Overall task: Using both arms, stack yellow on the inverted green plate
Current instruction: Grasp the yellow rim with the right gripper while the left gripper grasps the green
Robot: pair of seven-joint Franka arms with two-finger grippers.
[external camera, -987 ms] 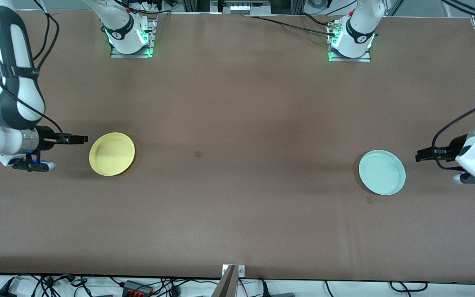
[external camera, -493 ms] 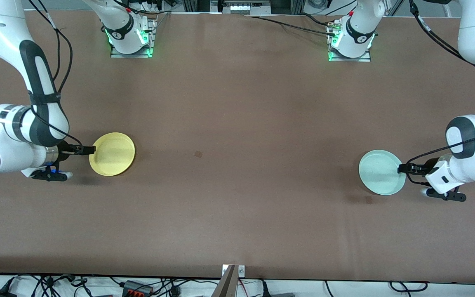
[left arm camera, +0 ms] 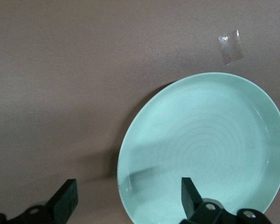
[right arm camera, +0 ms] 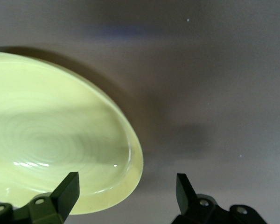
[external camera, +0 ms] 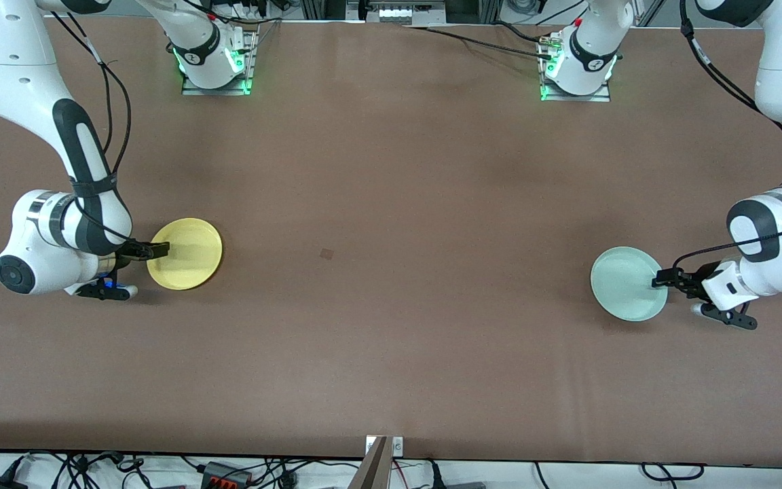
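Observation:
The yellow plate lies rim up toward the right arm's end of the table. My right gripper is low at its outer edge and open. In the right wrist view the plate has its rim between the gripper's spread fingers. The pale green plate lies rim up toward the left arm's end. My left gripper is low at its outer edge and open. In the left wrist view the green plate's rim sits between the gripper's fingers.
Brown table with a small dark mark near the middle and a tape patch by the green plate, also shown in the left wrist view. Arm bases stand along the edge farthest from the front camera.
Both grippers have moved inward from beside the plates to their rims, the right one over the yellow plate's edge and the left one over the green plate's edge. The plates have not moved.

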